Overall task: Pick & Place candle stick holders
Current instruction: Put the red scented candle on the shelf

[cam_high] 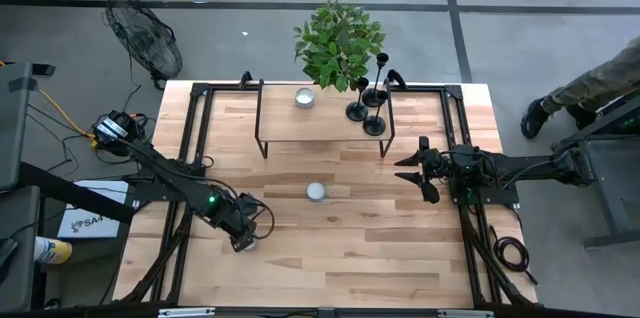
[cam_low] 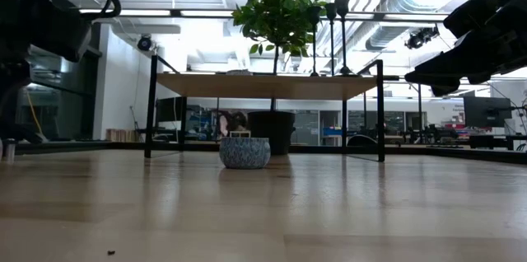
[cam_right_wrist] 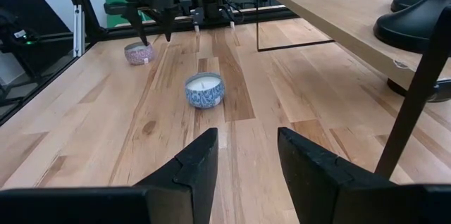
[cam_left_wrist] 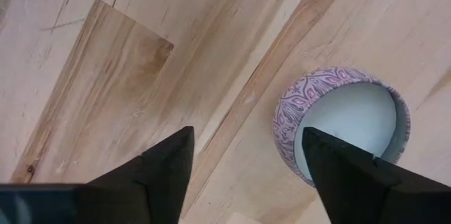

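Two dark arms work over a pale wooden table [cam_high: 340,248]. A small raised shelf [cam_high: 320,123] on thin black legs stands at the table's far side, with a leafy potted plant [cam_high: 338,43] at its back edge.

Three black candle stick holders [cam_high: 366,103] stand upright close together on the right end of the shelf, just beside the plant; the right wrist view shows their flared bases [cam_right_wrist: 416,20] on the shelf top. A candle in a round tin [cam_high: 304,98] sits on the shelf's left part.

On the table proper, a candle in a blue patterned tin [cam_high: 316,192] sits near the middle, also seen in the right wrist view [cam_right_wrist: 204,89]. A second candle in a pink patterned tin [cam_left_wrist: 342,122] sits directly under the left gripper [cam_high: 243,242], whose fingers are spread apart with nothing held between them; one finger [cam_left_wrist: 338,168] lies over the tin's rim.

The right gripper [cam_high: 418,176] hangs above the table's right side, well apart from the holders, its fingers parted and empty.
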`<control>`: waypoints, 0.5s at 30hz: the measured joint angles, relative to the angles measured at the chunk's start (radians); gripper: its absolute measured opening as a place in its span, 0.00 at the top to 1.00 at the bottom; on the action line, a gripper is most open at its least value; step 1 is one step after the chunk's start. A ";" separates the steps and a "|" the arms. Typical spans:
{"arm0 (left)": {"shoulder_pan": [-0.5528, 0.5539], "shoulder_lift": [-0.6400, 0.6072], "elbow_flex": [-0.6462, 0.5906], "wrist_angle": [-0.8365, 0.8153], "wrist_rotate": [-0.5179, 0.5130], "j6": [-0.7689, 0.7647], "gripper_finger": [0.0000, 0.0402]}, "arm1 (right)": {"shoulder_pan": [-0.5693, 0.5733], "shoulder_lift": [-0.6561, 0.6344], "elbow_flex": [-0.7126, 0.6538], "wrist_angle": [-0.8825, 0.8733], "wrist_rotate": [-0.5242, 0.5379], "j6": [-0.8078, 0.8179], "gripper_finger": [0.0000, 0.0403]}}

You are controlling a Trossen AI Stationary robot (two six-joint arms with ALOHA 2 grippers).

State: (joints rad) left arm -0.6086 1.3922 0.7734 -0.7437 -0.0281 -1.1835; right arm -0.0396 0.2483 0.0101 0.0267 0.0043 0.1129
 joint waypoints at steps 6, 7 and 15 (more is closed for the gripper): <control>0.000 0.005 0.000 0.001 0.015 0.000 0.46 | 0.000 0.000 0.000 0.000 0.000 0.001 0.65; 0.000 0.012 0.000 0.003 0.020 0.000 0.47 | 0.000 0.000 0.000 0.000 0.000 0.001 0.65; 0.000 0.027 0.000 0.015 0.026 0.000 0.49 | 0.000 0.000 0.000 0.000 0.000 0.001 0.65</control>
State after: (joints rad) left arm -0.6086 1.4197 0.7731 -0.7284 -0.0017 -1.1831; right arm -0.0399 0.2482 0.0101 0.0269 0.0044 0.1139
